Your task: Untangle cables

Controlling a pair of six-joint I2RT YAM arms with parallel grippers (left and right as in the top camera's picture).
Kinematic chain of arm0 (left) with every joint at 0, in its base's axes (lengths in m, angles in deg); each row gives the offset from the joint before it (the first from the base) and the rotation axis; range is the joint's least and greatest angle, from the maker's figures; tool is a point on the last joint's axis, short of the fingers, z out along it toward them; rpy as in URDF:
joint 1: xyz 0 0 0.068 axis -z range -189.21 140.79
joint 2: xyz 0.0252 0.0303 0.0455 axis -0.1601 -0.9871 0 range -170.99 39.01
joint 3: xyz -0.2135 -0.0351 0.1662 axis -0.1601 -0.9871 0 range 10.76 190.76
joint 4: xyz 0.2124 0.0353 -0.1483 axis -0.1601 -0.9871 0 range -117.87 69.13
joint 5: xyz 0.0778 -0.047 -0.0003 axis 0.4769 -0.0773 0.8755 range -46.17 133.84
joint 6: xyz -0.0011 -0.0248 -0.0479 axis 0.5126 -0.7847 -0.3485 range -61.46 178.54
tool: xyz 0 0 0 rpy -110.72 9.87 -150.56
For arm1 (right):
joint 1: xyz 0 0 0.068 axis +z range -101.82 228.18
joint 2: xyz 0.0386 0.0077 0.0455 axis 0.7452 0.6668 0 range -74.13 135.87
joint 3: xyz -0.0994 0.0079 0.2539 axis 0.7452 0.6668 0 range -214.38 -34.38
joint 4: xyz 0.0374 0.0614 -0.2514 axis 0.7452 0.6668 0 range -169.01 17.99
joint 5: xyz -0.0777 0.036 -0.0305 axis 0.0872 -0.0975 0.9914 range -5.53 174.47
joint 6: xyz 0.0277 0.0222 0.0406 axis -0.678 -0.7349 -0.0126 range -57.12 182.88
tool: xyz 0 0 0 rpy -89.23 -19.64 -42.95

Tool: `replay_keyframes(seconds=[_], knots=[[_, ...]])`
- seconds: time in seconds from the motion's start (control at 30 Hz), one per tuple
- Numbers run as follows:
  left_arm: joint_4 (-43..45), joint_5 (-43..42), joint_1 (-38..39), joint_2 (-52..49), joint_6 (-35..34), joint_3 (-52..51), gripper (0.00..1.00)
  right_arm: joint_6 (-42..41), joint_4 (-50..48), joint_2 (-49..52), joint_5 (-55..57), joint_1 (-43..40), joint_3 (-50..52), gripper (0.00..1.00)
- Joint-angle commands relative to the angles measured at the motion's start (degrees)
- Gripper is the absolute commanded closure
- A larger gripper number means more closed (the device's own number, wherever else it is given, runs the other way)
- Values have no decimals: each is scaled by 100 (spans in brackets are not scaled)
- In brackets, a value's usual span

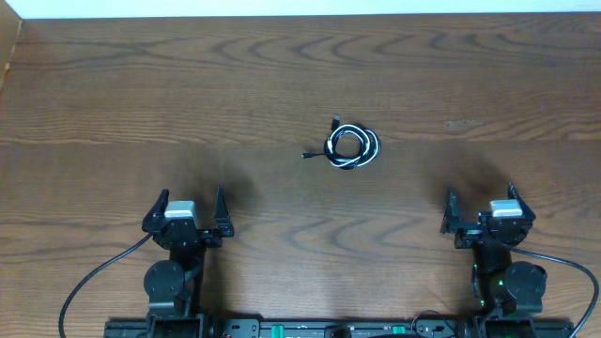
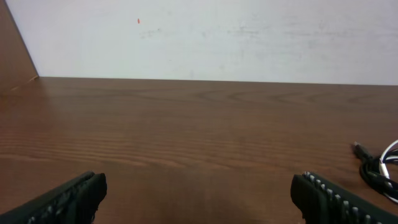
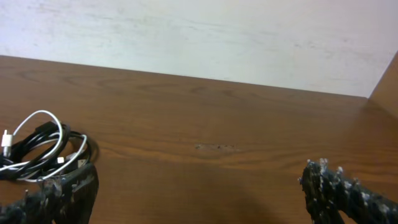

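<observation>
The white and black cables (image 1: pixel 351 145) lie coiled together in one small tangled loop on the wooden table, a little right of centre and toward the far side, with a black plug end sticking out to the left. They also show at the right edge of the left wrist view (image 2: pixel 380 169) and at the left of the right wrist view (image 3: pixel 43 149). My left gripper (image 1: pixel 192 208) is open and empty near the front left. My right gripper (image 1: pixel 481 202) is open and empty near the front right. Both are well short of the cables.
The brown wooden table (image 1: pixel 188 84) runs to a white wall at the back. Thick black wires loop from each arm base at the front edge (image 1: pixel 94 282). A table edge or side panel shows at the far left (image 1: pixel 7 56).
</observation>
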Motion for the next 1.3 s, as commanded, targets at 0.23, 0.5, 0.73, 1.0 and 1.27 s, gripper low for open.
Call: replay_keyframes(seconds=[0.23, 0.5, 0.73, 1.0, 1.27], knots=[[-262, -37, -28, 28, -28, -46, 0, 55, 9, -37, 151, -28, 7, 1], [-262, -35, -28, 28, -28, -46, 0, 52, 7, -37, 149, -28, 7, 1], [-208, -37, -28, 28, -210, -28, 0, -162, -210, -37, 114, -28, 7, 1], [-273, -37, -28, -52, -601, 120, 0, -361, -227, -24, 457, -28, -24, 1], [-306, -37, -28, -1019, -745, 667, 0, -509, 2, 468, 664, -28, -352, 1]])
